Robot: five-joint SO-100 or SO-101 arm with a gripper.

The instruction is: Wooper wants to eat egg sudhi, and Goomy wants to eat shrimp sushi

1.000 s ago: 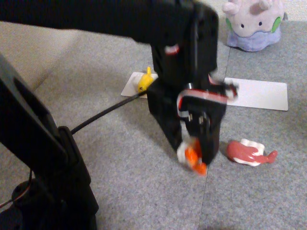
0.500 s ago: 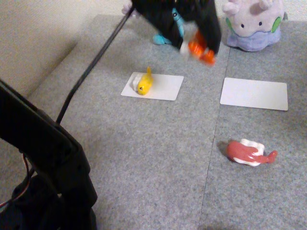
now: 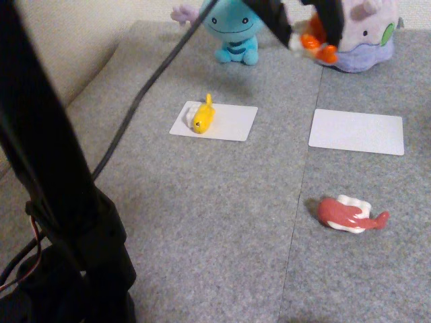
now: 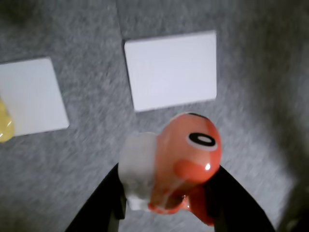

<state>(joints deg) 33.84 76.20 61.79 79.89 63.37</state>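
Note:
My gripper (image 3: pixel 308 37) is raised near the top of the fixed view, shut on the orange shrimp sushi (image 3: pixel 315 44), in front of lavender Goomy (image 3: pixel 367 33). Seen from the wrist, the shrimp sushi (image 4: pixel 181 162) sits clamped between the black fingers (image 4: pixel 104 208), above the grey mat and a white card (image 4: pixel 171 70). Blue Wooper (image 3: pixel 232 30) sits at the back, left of Goomy. The yellow egg sudhi (image 3: pixel 203 116) lies on the left white card (image 3: pixel 225 122); its edge (image 4: pixel 4 126) shows in the wrist view.
An empty white card (image 3: pixel 357 131) lies in front of Goomy. A red-pink sushi piece (image 3: pixel 349 214) lies on the mat at the right front. The arm's black base (image 3: pixel 67 269) and a cable (image 3: pixel 145 94) fill the left side.
The gripper lifted the shrimp sushi from the mat at centre front, then carried it up and back toward the right, from in front of Wooper to in front of Goomy.

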